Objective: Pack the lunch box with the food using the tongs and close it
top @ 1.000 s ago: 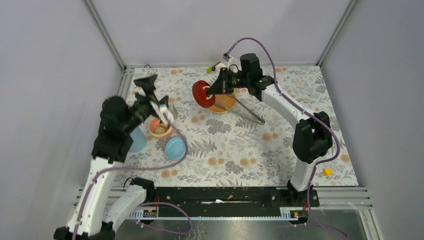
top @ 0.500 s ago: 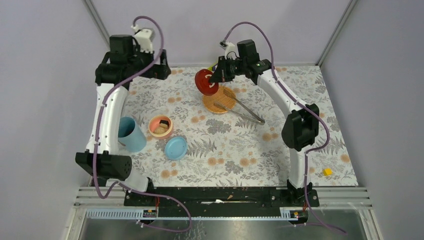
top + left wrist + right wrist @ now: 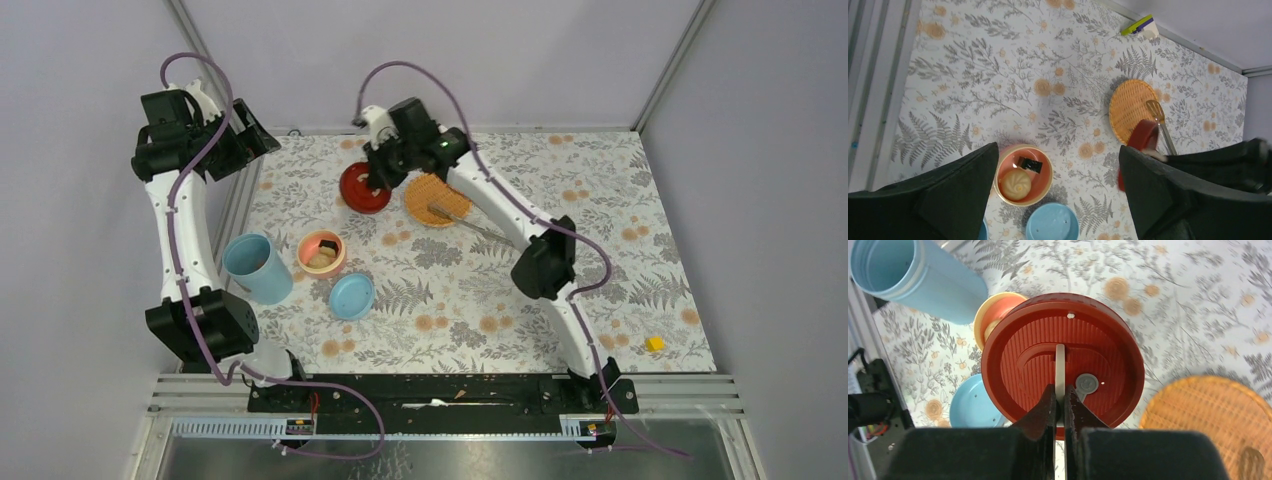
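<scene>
My right gripper [image 3: 1060, 390] is shut on the white tab of a red round lid [image 3: 1063, 357] and holds it above the cloth, left of the orange plate [image 3: 437, 198]. The tongs [image 3: 447, 211] lie with one end on that plate, partly hidden by my right arm. The lunch box stands in parts: a light blue tub [image 3: 255, 265], a pink-orange bowl [image 3: 1044, 165] and a light blue lid [image 3: 351, 296]. In the bowl sit a beige round [image 3: 1015, 184] and a dark piece [image 3: 1029, 164] of food. My left gripper [image 3: 1058, 147] is open, high at the far left, holding nothing.
A small yellow piece [image 3: 655, 343] lies near the front right of the flowered cloth. A purple and yellow object [image 3: 1140, 26] rests by the back wall. Metal frame rails run along the left and back edges.
My left arm has swung up from over the bowl to the far left. My right gripper has carried the red lid leftward off the plate.
</scene>
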Robot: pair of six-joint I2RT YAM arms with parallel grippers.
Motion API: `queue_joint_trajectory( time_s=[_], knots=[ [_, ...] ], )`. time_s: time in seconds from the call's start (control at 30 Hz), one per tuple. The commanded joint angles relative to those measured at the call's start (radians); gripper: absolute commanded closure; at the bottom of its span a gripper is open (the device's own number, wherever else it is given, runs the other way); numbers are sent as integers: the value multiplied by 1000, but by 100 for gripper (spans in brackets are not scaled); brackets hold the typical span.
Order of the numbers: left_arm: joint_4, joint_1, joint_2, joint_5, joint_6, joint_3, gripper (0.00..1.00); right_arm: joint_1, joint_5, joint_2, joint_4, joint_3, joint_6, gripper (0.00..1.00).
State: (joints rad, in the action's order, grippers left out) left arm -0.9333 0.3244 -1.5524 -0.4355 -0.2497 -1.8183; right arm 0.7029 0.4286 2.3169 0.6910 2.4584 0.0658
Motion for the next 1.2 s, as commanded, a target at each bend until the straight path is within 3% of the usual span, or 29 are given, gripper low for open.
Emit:
queue_joint_trajectory(
  time_s=[0.0, 0.53, 0.93, 1.17],
  knots=[
    [87, 13, 78, 12, -87, 70, 1, 117, -158, 46, 32, 94, 149, 100],
    [145, 78, 107, -71, -142, 152, 1, 287, -272, 212, -155, 123, 185, 100],
    [145, 118, 119, -124, -150, 169, 1, 380, -467, 295, -240, 137, 379, 100],
    [145, 129, 143, -147, -149, 181, 1, 396, -484, 340, -272, 125, 452, 100]
  ],
)
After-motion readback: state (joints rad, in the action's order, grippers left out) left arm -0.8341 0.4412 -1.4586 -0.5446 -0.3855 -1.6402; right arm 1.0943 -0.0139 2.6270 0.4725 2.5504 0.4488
